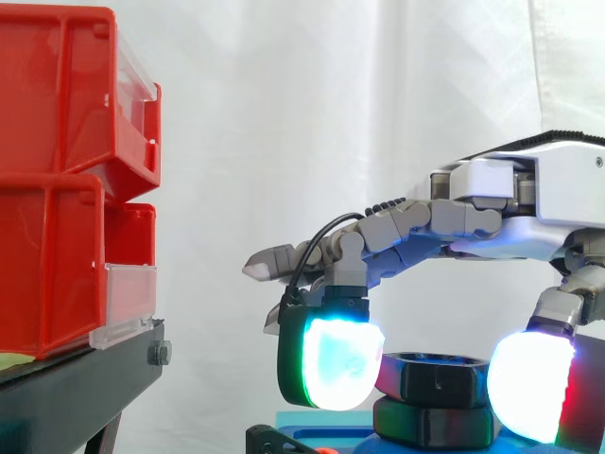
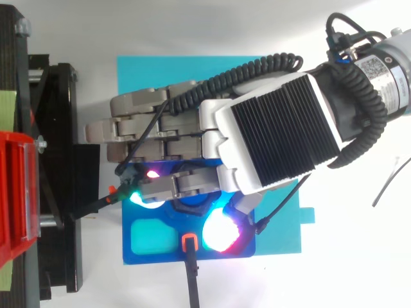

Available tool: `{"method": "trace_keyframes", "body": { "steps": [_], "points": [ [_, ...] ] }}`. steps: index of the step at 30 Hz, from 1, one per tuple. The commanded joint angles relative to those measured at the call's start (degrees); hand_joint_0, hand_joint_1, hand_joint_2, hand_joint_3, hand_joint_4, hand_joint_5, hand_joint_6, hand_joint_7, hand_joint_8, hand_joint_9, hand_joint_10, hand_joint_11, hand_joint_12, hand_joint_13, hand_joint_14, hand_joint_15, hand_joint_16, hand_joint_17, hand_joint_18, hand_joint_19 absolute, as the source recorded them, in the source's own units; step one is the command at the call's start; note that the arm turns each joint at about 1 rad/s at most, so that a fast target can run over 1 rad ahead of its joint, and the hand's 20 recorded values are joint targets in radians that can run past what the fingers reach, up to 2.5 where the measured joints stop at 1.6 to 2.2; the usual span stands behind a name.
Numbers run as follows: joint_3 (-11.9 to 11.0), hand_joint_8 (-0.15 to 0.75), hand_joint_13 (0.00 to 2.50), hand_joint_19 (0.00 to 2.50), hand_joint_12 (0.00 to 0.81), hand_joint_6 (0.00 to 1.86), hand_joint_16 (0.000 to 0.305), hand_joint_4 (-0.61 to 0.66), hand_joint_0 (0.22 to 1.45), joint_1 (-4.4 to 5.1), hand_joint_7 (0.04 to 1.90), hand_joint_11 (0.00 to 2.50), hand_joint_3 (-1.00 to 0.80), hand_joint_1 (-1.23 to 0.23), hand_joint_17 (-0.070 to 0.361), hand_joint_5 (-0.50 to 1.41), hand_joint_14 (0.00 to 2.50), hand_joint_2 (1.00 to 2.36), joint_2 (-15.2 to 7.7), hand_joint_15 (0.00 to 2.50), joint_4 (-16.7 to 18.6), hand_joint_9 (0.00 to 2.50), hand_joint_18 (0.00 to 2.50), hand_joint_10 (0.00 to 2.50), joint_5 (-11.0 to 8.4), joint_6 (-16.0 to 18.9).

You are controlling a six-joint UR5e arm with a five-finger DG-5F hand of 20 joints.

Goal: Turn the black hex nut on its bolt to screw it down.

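From the side I see the hand (image 1: 558, 189) reaching in palm-down, most of its fingers stretched level toward the red bins (image 1: 57, 189) on the black stand (image 1: 76, 388). One finger bends down, and its cyan-green pad (image 1: 336, 364) sits against the left face of the black hex nut (image 1: 435, 376). The thumb's white-red pad (image 1: 531, 383) meets the right face, so the nut is pinched between them. The nut sits just above a second black hex piece (image 1: 435, 423).

From above, the hand (image 2: 270, 135) covers a blue plate (image 2: 138, 255) on a cyan mat (image 2: 160, 70) on the white desk (image 2: 359, 256). Both glowing pads are down at the plate.
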State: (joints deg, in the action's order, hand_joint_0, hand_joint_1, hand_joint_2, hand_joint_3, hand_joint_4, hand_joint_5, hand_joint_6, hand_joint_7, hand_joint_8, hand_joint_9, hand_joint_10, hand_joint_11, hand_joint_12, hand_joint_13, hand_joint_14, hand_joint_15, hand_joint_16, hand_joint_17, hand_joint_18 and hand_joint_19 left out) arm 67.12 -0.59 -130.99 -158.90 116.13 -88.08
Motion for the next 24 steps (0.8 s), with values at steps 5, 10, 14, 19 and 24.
{"method": "trace_keyframes", "body": {
  "steps": [5,10,14,19,24],
  "points": [
    [0.03,0.334,0.22,0.14,0.402,0.52,0.061,0.34,0.44,0.59,1.24,0.16,-0.50,-0.52,0.136,-0.11,0.00,1.00,-0.05,0.00,0.08,0.58,0.29,0.01,-0.29,0.28],
    [0.03,0.329,0.22,0.15,0.401,0.51,0.060,0.34,0.44,1.03,1.24,0.15,-0.50,-0.53,0.136,-0.11,0.00,1.00,-0.05,0.00,0.08,0.57,0.29,0.00,-1.61,0.54],
    [0.03,0.331,0.22,0.14,0.401,0.51,0.060,0.34,0.44,1.12,1.24,0.15,-0.50,-0.53,0.136,-0.11,0.00,1.00,-0.05,0.00,0.08,0.58,0.29,0.00,-1.88,0.54],
    [0.03,0.327,0.22,0.15,0.399,0.51,0.060,0.34,0.45,1.21,1.25,0.15,-0.50,-0.53,0.135,-0.11,0.00,1.00,-0.05,0.00,0.08,0.58,0.29,0.00,-1.88,0.37],
    [0.21,0.328,0.22,0.14,0.397,0.51,0.060,0.34,0.45,1.12,1.25,0.16,-0.50,-0.53,0.134,-0.11,0.00,1.00,-0.05,0.00,0.17,0.58,0.29,0.00,-1.96,0.37]
  ]
}}
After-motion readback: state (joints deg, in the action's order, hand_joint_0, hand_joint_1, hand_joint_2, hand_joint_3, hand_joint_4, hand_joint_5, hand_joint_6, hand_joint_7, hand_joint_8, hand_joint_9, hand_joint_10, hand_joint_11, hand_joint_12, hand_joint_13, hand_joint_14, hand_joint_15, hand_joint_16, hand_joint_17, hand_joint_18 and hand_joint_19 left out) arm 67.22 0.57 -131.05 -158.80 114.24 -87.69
